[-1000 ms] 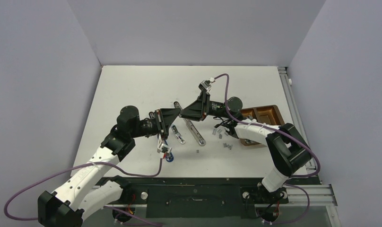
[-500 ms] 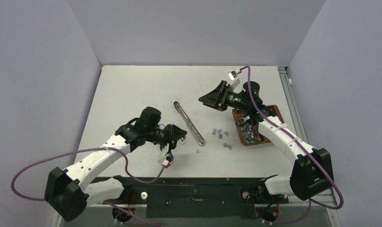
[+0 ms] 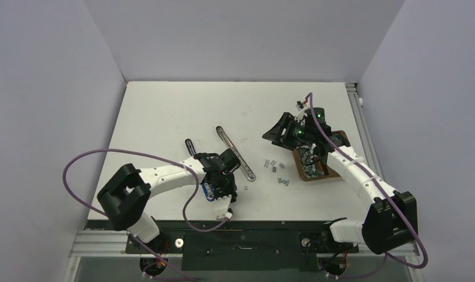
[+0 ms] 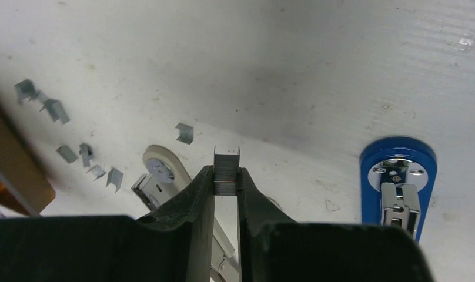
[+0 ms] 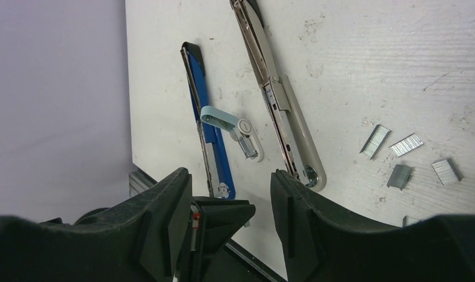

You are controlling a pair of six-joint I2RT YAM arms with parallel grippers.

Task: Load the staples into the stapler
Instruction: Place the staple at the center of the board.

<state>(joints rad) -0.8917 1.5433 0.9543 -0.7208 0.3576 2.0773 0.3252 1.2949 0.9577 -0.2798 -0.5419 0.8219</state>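
Note:
My left gripper [image 4: 226, 176] is shut on a short silvery strip of staples [image 4: 226, 166], held just above the table; it also shows in the top view [image 3: 222, 187]. The opened blue stapler [image 4: 398, 176] lies to its left, also seen in the top view [image 3: 209, 192] and right wrist view [image 5: 209, 138]. A long grey stapler [image 3: 236, 153] lies open beside it [image 5: 282, 100]. Loose staples [image 3: 274, 167] lie on the table [image 5: 400, 154] [image 4: 59, 111]. My right gripper [image 3: 280, 131] is open and empty [image 5: 230, 176], raised by the tray.
A brown wooden tray [image 3: 336, 134] holding more staples stands at the right, under my right arm; its corner shows in the left wrist view [image 4: 14, 170]. The table's front edge and black rail lie just in front of my left gripper. Purple cables loop off both arms.
Both grippers have drawn apart from the middle of the table. My left arm has folded so its gripper sits near the front edge by the blue stapler. My right gripper moved right towards the tray.

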